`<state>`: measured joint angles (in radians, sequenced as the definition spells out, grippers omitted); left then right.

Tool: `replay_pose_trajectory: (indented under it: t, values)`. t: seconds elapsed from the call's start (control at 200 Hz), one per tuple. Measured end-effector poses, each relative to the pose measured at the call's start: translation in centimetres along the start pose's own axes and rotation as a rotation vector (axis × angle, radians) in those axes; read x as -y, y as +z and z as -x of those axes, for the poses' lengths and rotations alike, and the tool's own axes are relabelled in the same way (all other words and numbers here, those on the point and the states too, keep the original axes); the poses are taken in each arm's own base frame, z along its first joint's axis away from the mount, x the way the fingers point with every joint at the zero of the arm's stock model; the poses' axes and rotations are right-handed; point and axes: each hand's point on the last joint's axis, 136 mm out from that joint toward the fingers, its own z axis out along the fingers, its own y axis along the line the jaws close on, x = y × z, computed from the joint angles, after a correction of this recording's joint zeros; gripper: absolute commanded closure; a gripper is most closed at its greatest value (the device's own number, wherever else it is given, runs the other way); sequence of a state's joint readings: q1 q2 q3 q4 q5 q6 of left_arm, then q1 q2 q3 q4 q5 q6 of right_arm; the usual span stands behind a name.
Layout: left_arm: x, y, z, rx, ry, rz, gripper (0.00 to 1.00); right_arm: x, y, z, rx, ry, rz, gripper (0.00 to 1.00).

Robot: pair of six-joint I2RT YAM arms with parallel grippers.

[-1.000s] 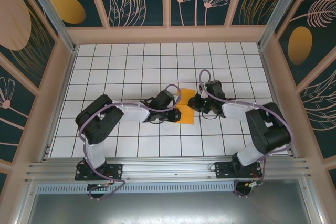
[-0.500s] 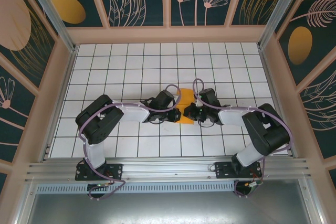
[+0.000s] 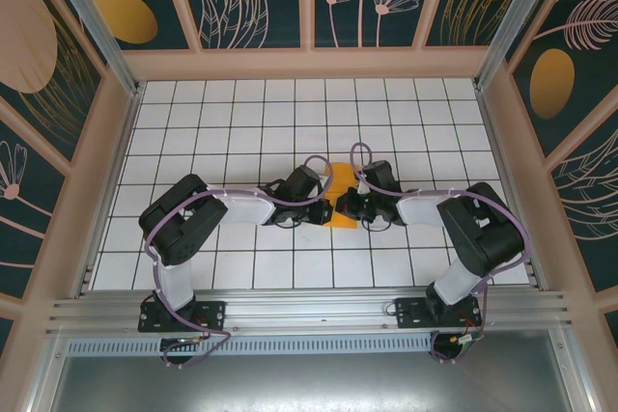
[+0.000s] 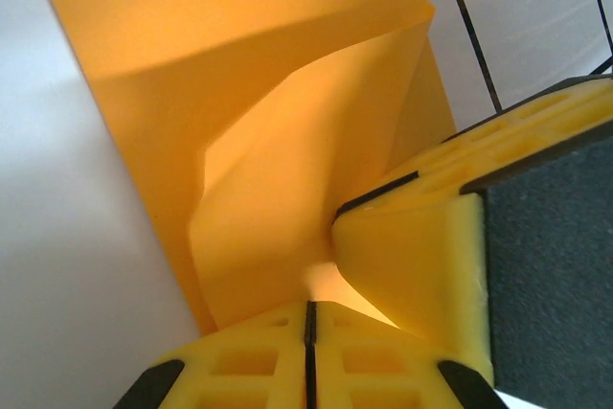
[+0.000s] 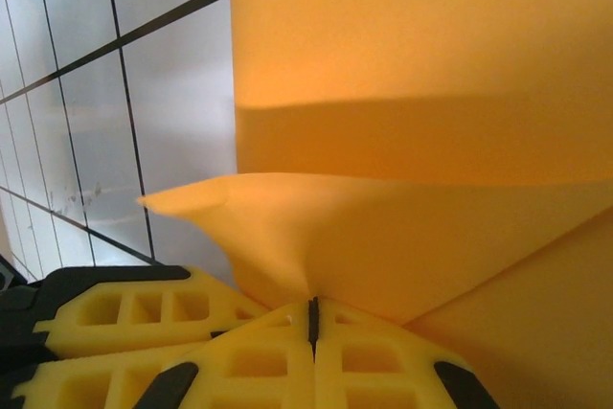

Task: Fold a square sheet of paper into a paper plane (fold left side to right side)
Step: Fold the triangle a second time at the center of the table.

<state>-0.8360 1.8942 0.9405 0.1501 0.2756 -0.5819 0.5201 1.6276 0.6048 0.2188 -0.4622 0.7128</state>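
Two grippers meet at the middle of the white tiled table (image 3: pixel 241 123) in the top view. The left gripper (image 3: pixel 325 204) and the right gripper (image 3: pixel 349 206) are close together, with the orange square sheet of paper (image 3: pixel 337 181) between and under them, partly hidden.

In the left wrist view, the left gripper (image 4: pixel 308 311) has its jaws pressed together on a raised, curling layer of the sheet (image 4: pixel 239 93). One yellow finger (image 4: pixel 412 246) of the right gripper sits just beside.

In the right wrist view, the right gripper (image 5: pixel 313 311) is likewise pinched tight on a lifted flap of the sheet (image 5: pixel 412 64), above a flat layer lying on the tiles.
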Motion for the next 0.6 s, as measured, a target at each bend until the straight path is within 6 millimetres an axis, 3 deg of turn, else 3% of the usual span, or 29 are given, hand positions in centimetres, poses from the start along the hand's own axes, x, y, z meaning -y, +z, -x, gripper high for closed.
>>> replay_pose_trajectory:
  t: [0.6]
  values:
    - [-0.1,0.04,0.21,0.012,0.003,0.008,0.9,0.83,0.14,0.72,0.001,-0.048,-0.091,1.0]
